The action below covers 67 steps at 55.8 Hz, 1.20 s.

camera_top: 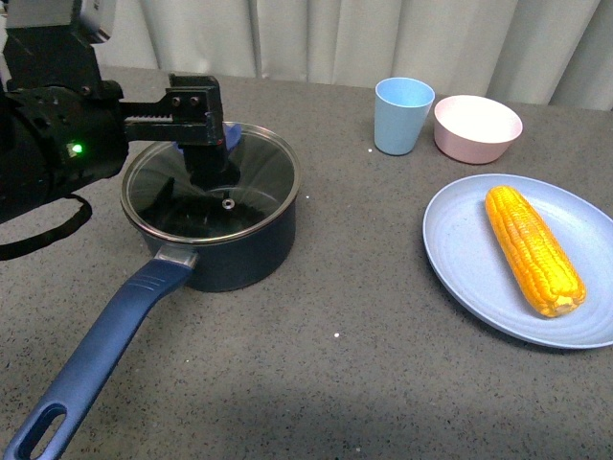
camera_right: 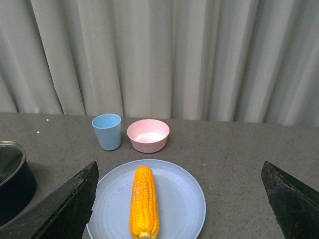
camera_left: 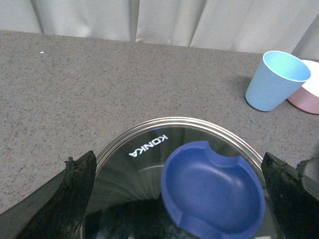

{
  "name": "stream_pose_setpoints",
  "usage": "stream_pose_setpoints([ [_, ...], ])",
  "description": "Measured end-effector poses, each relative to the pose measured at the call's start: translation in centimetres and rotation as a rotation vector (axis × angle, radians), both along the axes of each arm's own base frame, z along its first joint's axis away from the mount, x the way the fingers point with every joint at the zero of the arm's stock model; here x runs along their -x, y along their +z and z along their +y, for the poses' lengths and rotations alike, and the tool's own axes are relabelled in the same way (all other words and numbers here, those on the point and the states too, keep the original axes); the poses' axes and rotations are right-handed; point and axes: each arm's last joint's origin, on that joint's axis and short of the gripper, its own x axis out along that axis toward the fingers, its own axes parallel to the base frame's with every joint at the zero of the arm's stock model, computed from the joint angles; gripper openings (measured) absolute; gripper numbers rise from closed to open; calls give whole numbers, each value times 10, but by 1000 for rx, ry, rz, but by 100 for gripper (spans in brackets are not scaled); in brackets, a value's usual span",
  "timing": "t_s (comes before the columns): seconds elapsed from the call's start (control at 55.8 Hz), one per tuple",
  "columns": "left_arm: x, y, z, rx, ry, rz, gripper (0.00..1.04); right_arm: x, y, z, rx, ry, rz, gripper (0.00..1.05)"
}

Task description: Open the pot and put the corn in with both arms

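Observation:
The dark navy pot (camera_top: 251,251) stands left of centre with its glass lid (camera_top: 259,182) on; its long blue handle (camera_top: 96,355) points toward the near left corner. My left gripper (camera_top: 205,129) is open just above the lid, over the blue knob (camera_top: 233,137). In the left wrist view the knob (camera_left: 214,191) lies between the open fingers of the left gripper (camera_left: 179,167), untouched. The corn (camera_top: 533,247) lies on a light blue plate (camera_top: 460,251) at the right. My right gripper (camera_right: 179,169) is open and empty, above and in front of the corn (camera_right: 144,206); it is out of the front view.
A light blue cup (camera_top: 402,115) and a pink bowl (camera_top: 477,127) stand behind the plate. Both also show in the right wrist view, cup (camera_right: 107,130) and bowl (camera_right: 148,134). Grey curtains close off the table's far edge. Grey tabletop lies between pot and plate.

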Motion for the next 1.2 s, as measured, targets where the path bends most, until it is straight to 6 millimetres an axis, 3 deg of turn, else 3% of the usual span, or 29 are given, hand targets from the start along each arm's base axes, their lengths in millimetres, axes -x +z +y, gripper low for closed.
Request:
stream_pose_setpoints([
  [0.233,-14,-6,-22,-5,-46,9,98,0,0,0,0,0,0,96],
  [0.556,-19,-24,-29,-48,-51,57,98,0,0,0,0,0,0,96],
  [0.735,-19,-24,-29,-54,-45,56,69,0,0,0,0,0,0,96],
  [0.825,-19,-24,-29,-54,-49,55,63,0,0,0,0,0,0,96],
  [1.004,-19,-14,-29,-44,-54,40,62,0,0,0,0,0,0,96],
  [1.201,-21,23,-20,21,-25,-41,62,0,0,0,0,0,0,96],
])
